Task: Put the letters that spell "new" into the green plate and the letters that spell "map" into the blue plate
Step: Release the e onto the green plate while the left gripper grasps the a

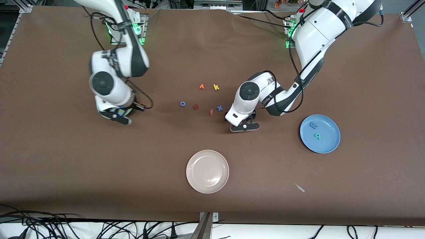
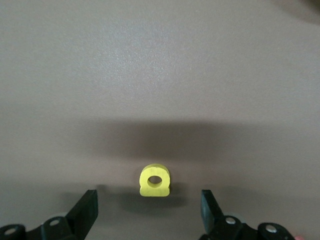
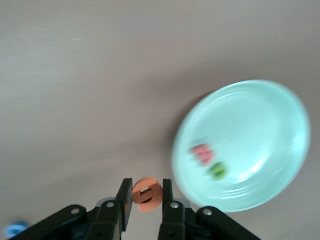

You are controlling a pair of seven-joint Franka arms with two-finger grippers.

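A yellow a [image 2: 154,181] lies flat on the table just ahead of my left gripper [image 2: 148,210], whose fingers [image 2: 85,212] stand wide apart on either side without touching it. In the front view that left gripper [image 1: 244,126] is low over the table and hides the letter. My right gripper [image 3: 146,187] is shut on an orange e [image 3: 146,196], held over bare table beside the rim of the green plate [image 3: 260,115]. A salmon-red w [image 3: 201,154] and a green n [image 3: 218,171] lie in that plate. The blue plate [image 1: 328,142] holds a dark blue m [image 1: 313,125] and a teal p [image 1: 318,136].
Between the arms lie an orange letter [image 1: 201,86], a yellow k [image 1: 216,87], a blue o [image 1: 182,104], a dark red letter [image 1: 196,106], an orange-red letter [image 1: 211,112] and a blue x [image 1: 219,108]. A beige-white plate [image 1: 207,186] sits nearer the front camera. The right arm [image 1: 109,83] hides the green plate in the front view.
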